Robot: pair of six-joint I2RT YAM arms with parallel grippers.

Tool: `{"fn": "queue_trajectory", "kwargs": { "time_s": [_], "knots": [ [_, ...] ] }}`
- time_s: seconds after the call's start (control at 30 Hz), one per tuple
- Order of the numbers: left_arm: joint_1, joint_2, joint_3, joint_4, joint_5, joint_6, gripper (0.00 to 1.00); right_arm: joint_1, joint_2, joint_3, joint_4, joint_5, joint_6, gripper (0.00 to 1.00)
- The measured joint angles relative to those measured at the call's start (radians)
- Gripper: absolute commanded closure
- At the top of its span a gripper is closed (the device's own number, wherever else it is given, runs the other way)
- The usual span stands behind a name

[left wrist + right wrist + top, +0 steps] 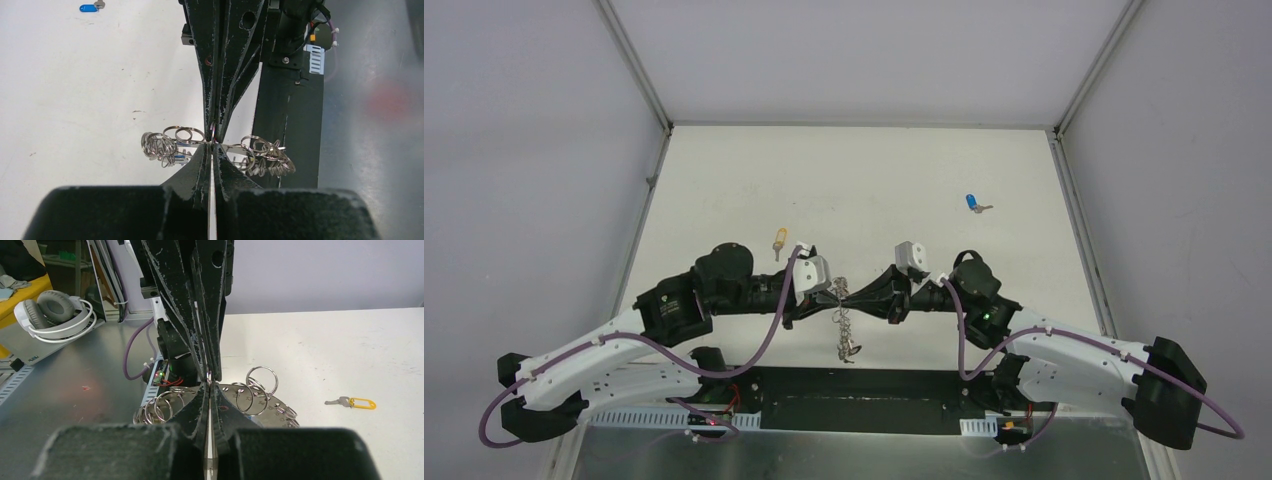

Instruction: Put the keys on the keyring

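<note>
We hold the keyring (845, 325) aloft, both pairs of jaws clamped on it; next, one pair should likely fetch the yellow key (779, 241).

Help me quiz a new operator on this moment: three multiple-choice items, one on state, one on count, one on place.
1. The keyring is: A pinched by both the left gripper and the right gripper; B lying loose, untouched; C held by the left gripper alone.
2. Loose keys seen on the table from above: A one; B two; C four.
3. The blue key lies: A on the keyring; B in the left gripper; C on the table, apart from both grippers.
Key: 1 A, both shut fingertip pairs meet on its coils; 2 B, a yellow key and the blue one; 3 C, bare table surrounds it.
</note>
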Motion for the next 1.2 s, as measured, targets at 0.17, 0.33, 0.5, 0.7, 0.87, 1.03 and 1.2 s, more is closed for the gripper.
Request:
{"fn": "queue_trajectory", "kwargs": {
  "time_s": [0.17,0.33,0.5,0.7,0.87,1.03,1.2],
  "knots": [
    [0.000,0.002,0.003,-0.003,0.000,0.000,1.00,0.000,0.000,-0.001,-0.001,0.001,0.000,1.00],
    [0.000,0.002,0.003,-0.004,-0.002,0.000,1.00,0.000,-0.005,-0.002,-0.003,0.021,0.006,0.47],
    [0.000,0.002,0.003,-0.015,-0.012,0.037,1.00,0.000,-0.050,-0.004,-0.005,0.069,0.002,0.20],
    [0.000,0.012,0.002,-0.013,-0.018,0.159,1.00,0.000,-0.121,-0.004,-0.063,0.137,-0.004,0.03],
    [0.000,0.016,-0.029,0.000,0.014,0.339,1.00,0.000,-0.178,-0.014,-0.098,0.242,0.009,0.00],
    [0.000,-0.016,-0.105,0.027,0.042,0.526,1.00,0.000,-0.234,-0.050,-0.118,0.365,0.025,0.00],
    [0.000,-0.068,-0.172,0.058,0.063,0.650,1.00,0.000,-0.266,-0.060,-0.150,0.475,0.052,0.00]
  ]
}}
